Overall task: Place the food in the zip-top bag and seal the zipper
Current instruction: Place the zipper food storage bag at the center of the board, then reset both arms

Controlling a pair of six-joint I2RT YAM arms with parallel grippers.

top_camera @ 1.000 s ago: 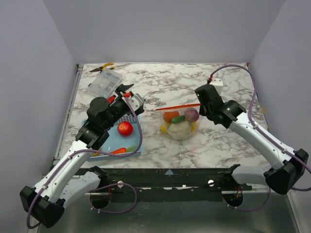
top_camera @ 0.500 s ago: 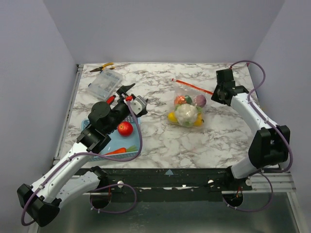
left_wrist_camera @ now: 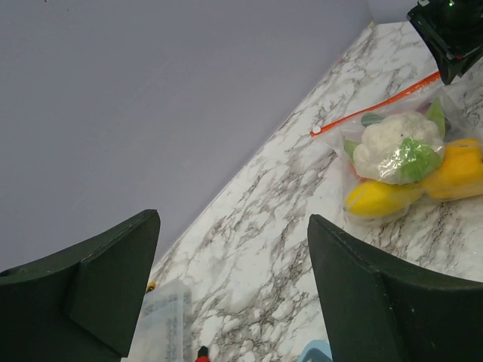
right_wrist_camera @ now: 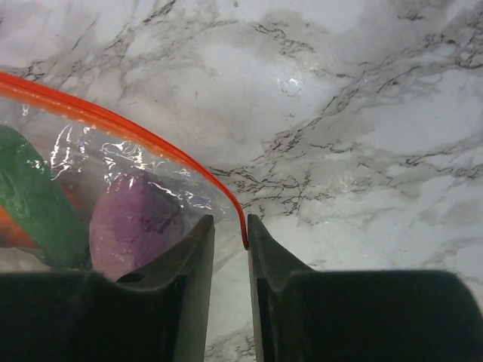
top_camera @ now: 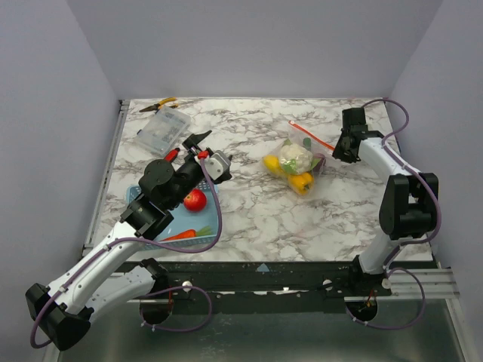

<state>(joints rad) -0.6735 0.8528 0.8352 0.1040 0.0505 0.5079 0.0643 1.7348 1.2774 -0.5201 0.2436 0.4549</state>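
Top external: bag (top_camera: 320,158) holds cauliflower (top_camera: 294,157), pepper (top_camera: 301,182); left fingers (top_camera: 198,141) wide, empty; right fingers (top_camera: 339,153) barely astride zipper (top_camera: 312,136)

High rear overview, wrist close-ups, sharing bag (top_camera: 294,161)

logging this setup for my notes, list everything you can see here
bag: 1, clear with red strip, right back of table
cauliflower: 1, white, in bag
pepper: 1, yellow, in bag
lemon: 1, yellow, in bag
onion: 1, purple, in bag
green piece: 1, green, in bag
orange piece: 1, orange, in bag, mostly hidden
basket: 1, blue, near left
tomato: 1, red, in basket
carrot: 1, orange, in basket
box: 1, clear, back left
yellow-handled item: 1, yellow and black, back left edge
table: 1, marbled white and grey, under everything
left tool: 1, black, open, raised by the basket
right tool: 1, black, jaws slightly apart around the strip's end
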